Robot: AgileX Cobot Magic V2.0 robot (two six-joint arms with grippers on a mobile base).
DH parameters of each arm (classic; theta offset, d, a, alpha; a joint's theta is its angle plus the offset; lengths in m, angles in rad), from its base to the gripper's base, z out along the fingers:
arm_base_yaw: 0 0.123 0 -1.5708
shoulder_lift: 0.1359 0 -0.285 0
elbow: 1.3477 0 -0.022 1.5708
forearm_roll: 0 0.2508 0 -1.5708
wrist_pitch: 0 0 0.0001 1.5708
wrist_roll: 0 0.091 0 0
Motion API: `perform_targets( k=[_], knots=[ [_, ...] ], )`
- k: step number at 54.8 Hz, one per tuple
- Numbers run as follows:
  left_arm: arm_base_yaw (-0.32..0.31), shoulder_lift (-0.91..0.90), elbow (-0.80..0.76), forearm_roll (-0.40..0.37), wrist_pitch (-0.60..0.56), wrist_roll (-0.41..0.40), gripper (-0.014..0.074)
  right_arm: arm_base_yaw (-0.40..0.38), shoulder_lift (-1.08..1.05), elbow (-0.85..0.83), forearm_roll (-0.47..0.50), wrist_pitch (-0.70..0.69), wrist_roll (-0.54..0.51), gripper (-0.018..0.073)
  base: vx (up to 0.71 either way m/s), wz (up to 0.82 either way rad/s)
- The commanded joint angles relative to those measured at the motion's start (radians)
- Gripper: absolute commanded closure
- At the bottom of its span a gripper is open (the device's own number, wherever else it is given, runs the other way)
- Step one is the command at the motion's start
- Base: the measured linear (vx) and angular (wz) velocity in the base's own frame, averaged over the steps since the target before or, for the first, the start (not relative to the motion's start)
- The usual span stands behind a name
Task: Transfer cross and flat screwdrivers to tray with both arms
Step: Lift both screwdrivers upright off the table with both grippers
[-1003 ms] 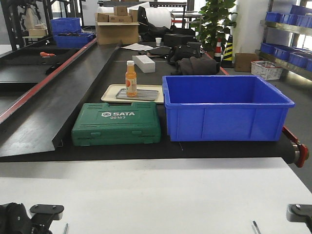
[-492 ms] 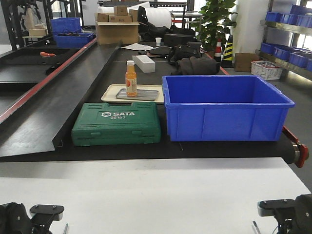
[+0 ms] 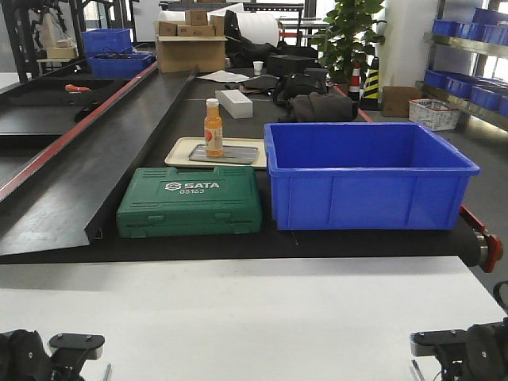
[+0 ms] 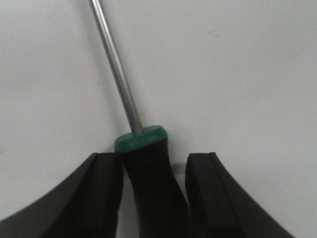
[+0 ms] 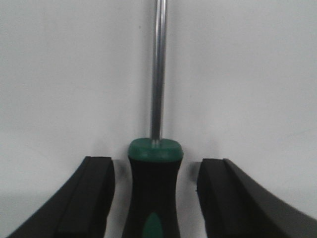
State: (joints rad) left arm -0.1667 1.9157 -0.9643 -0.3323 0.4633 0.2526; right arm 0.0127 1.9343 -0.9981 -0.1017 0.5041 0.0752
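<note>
In the left wrist view the left tool (image 4: pixel 154 163) stands open at the bottom of the frame, its two black fingers (image 4: pixel 101 198) flanking the handle of the left screwdriver (image 4: pixel 143 148). The handle touches the finger on the left of the frame and a narrow gap shows at the other finger. The silver shaft runs up and leftward over the white worktop (image 4: pixel 247 74)

In the right wrist view the right tool (image 5: pixel 157 166) is also spread wide around the right screwdriver (image 5: pixel 155 153); its green-and-black handle sits centred with a gap on each side, touching neither finger, and the shaft points straight to the top of the frame. Which driver is cross and which flat cannot be told

In the front view both tools sit low on the white worktop, the left tool (image 3: pixel 55 353) at the lower left corner and the right tool (image 3: pixel 460 353) at the lower right, each with a thin shaft tip beside it. Beyond the worktop edge, on a black belt (image 3: pixel 103 175), lie a green SATA case (image 3: pixel 190 202) at centre left and a big blue bin (image 3: pixel 369 175) just beside it on the right. Behind the case the grey tray (image 3: pixel 238 154) rests inside a cream tray (image 3: pixel 176 152), well apart from both screwdrivers, with an orange bottle (image 3: pixel 213 127) standing at its left end. Farther back are a white box (image 3: pixel 234 103), cardboard boxes (image 3: pixel 190 48) and a plant (image 3: pixel 349 32)
</note>
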Motion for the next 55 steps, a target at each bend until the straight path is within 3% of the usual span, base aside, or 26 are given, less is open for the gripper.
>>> perform_targets(
  k=[1,26,36,44,55],
  knots=[
    [-0.004,-0.042,-0.024,-0.013,-0.004,-0.003,0.0158,-0.005,-0.025,-0.014,-0.017,-0.027,-0.002,0.0158,0.0,0.0],
    [-0.004,-0.042,-0.024,-0.013,0.016,0.011,0.0196,-0.005,-0.025,-0.014,-0.017,-0.019,0.026,0.0438,0.0,0.0],
    [-0.004,-0.042,-0.024,-0.013,0.058,0.047,0.0371,-0.005,-0.025,-0.014,-0.009,0.003,0.026,0.0575,0.0,0.0],
    [-0.004,-0.043,-0.024,-0.013,0.094,0.059,0.0594,-0.003,-0.051,-0.014,0.03,0.014,0.019,0.0571,0.0,0.0],
    [-0.004,-0.075,-0.024,-0.013,0.107,0.059,0.06,-0.003,-0.171,-0.014,0.039,0.018,-0.013,0.057,0.0,0.0]
  ],
)
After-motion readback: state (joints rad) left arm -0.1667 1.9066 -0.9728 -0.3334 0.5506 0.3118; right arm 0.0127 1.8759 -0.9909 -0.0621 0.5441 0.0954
